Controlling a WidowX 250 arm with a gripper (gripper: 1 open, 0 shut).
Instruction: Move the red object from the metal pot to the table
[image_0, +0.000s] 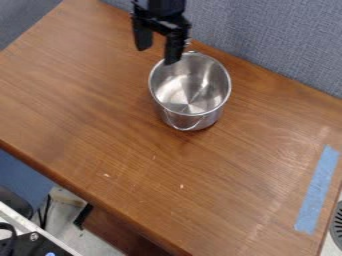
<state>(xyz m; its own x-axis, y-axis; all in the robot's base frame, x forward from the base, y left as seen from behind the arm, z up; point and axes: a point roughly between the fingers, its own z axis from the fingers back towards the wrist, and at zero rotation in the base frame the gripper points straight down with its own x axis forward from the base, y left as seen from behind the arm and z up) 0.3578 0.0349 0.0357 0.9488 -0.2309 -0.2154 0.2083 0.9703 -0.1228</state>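
Note:
The shiny metal pot (190, 90) stands upright on the brown wooden table (94, 130), right of centre toward the back. My black gripper (158, 44) hangs just over the pot's back-left rim, its two fingers pointing down and apart, open with nothing between them. No red object shows; the visible part of the pot's inside is bare steel with reflections, and the gripper hides a little of the far rim.
A strip of blue tape (315, 188) lies near the table's right edge. A grey-blue wall (267, 35) runs close behind the pot. The table's front edge drops off at lower left, with dark gear on the floor below.

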